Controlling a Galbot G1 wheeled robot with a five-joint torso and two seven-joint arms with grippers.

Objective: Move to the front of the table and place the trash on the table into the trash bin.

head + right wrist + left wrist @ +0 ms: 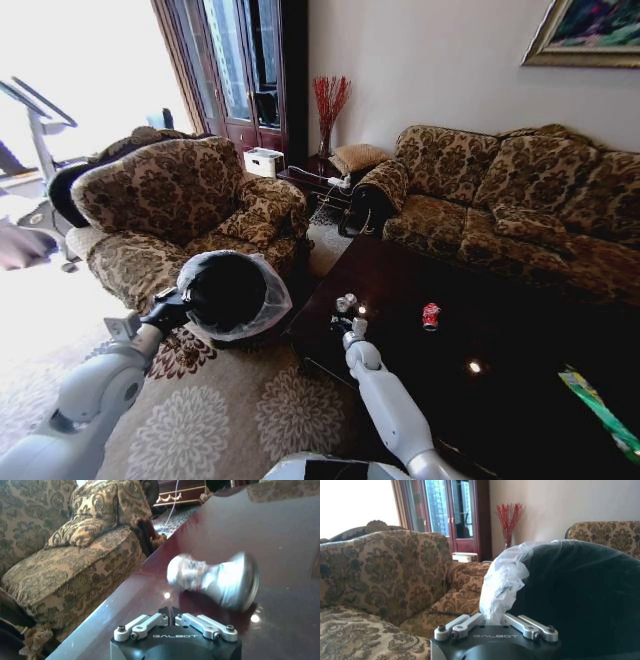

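Note:
My left gripper is shut on the rim of the black trash bin with its white bag liner. It holds the bin tilted in the air, left of the dark glossy table. My right gripper hangs over the table's near left corner, its fingers together. A crushed grey can lies just past the fingertips and looks blurred in the right wrist view, apart from them. A red-and-white can stands mid-table. A green wrapper lies at the table's right edge.
A patterned armchair stands behind the bin, and a matching sofa runs along the far side of the table. A small side table with a red vase fills the corner. Floral carpet lies open below the bin.

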